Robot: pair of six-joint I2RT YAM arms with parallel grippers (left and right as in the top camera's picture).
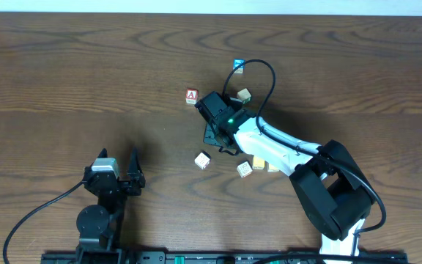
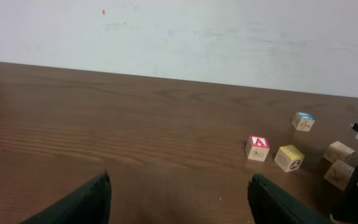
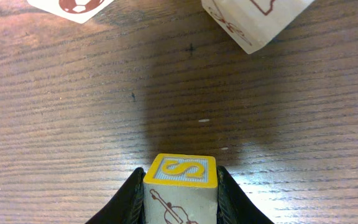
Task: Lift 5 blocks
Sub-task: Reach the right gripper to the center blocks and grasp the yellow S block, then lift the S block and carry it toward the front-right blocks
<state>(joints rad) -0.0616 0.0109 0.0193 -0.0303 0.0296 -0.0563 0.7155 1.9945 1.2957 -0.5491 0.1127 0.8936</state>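
Standing at the lower left, the left gripper [image 1: 118, 156] is held wide apart, and a broad stretch of the table [image 1: 64, 73] is left open between it and the cubes. One red cube [image 1: 191, 96] and one blue-faced cube [image 1: 239, 66] are seen nearer the far edge. Three whitish blocks [image 1: 202, 160] [image 1: 245, 169] [image 1: 245, 94] are counted around the right gripper [image 3: 180, 186], which is clamped on one yellow-faced block [image 3: 180, 169].
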